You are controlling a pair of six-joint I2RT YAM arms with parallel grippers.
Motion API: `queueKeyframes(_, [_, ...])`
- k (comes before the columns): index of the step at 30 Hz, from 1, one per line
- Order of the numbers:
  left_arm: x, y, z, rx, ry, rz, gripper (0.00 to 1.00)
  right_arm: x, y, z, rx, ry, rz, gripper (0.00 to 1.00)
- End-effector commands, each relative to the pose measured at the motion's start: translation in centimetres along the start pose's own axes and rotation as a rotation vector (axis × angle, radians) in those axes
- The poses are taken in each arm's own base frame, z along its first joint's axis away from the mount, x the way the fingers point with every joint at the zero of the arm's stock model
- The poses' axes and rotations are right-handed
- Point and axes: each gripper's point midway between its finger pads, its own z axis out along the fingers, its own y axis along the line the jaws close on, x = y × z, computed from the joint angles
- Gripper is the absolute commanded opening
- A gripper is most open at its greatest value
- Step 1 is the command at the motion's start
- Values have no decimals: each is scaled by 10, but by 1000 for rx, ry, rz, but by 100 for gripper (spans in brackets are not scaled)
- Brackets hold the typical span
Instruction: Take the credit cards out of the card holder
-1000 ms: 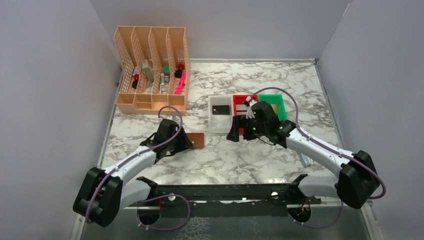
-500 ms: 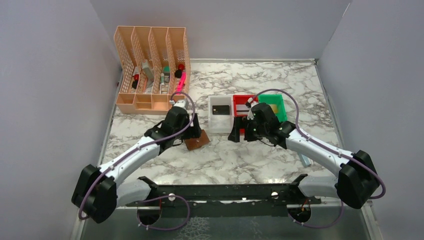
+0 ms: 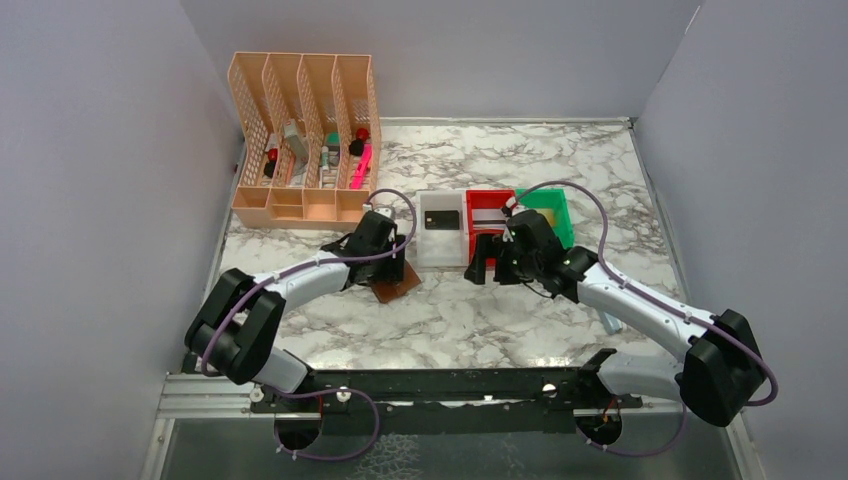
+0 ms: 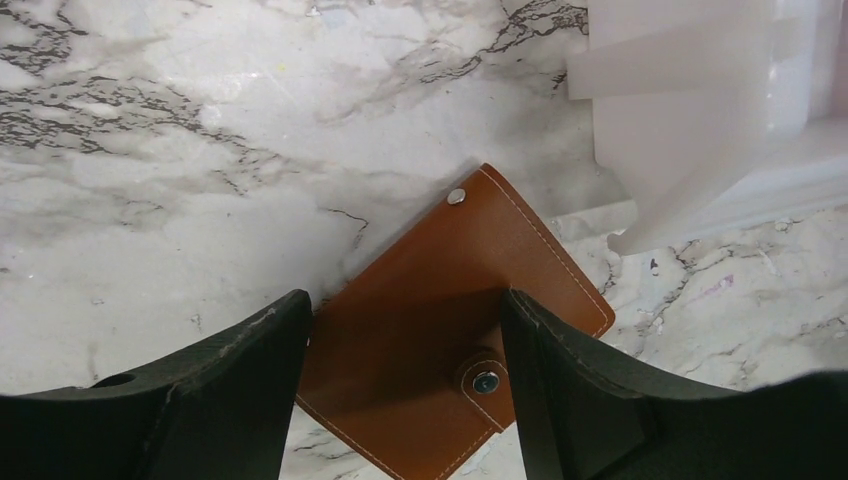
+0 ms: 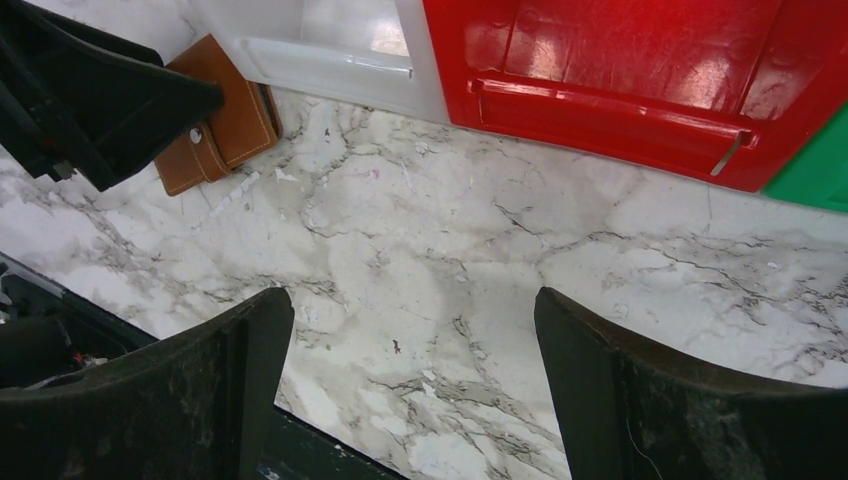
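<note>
The card holder (image 3: 398,288) is lying closed on the marble table (image 3: 560,170), just beside the near left corner of the white bin (image 3: 440,255). It is turned diagonally now; a second ago it was sitting square and a little farther left of that bin. The left gripper (image 4: 400,330) has swung in toward the bin and is hovering over the holder, jaws spread wide to either side, gripping nothing. The right gripper (image 5: 410,300), jaws at their widest and empty, is hanging just right of the bin's near edge, barely shifted. A black card (image 3: 441,219) is resting inside the white bin.
</note>
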Motion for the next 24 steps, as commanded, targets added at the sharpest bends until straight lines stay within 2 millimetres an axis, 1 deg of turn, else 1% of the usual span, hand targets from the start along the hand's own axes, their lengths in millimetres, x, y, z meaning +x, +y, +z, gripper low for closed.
queueKeyframes(1, [19, -11, 3, 86, 47, -11, 69, 8, -13, 0, 62, 10, 13, 96])
queueKeyframes(4, [38, -18, -1, 137, 99, -34, 64, 10, -14, 2, 69, 18, 27, 96])
queueKeyframes(6, [49, -26, -6, 173, 120, -50, 59, 12, -14, 4, 71, 22, 49, 95])
queueKeyframes(8, [62, -35, -11, 202, 139, -54, 57, 17, -13, 6, 55, 31, 73, 93])
queueKeyframes(12, [85, -57, -19, 246, 165, -58, 53, 32, -1, 11, -33, 70, 105, 87])
queueKeyframes(14, [93, -65, -22, 236, 163, -76, 51, 41, 3, 12, -75, 94, 126, 84])
queueKeyframes(16, [98, -69, -23, 212, 153, -117, 50, 47, 7, 13, -100, 113, 152, 79])
queueKeyframes(18, [99, -72, -25, 204, 136, -163, 53, 52, 9, 12, -114, 128, 170, 74])
queueKeyframes(20, [98, -75, -28, 212, 116, -188, 57, 57, 12, 10, -122, 139, 173, 72])
queueKeyframes(22, [95, -75, -31, 216, 97, -190, 59, 63, 17, 8, -124, 147, 169, 69])
queueKeyframes(24, [93, -72, -32, 209, 86, -184, 59, 70, 27, 7, -141, 162, 157, 67])
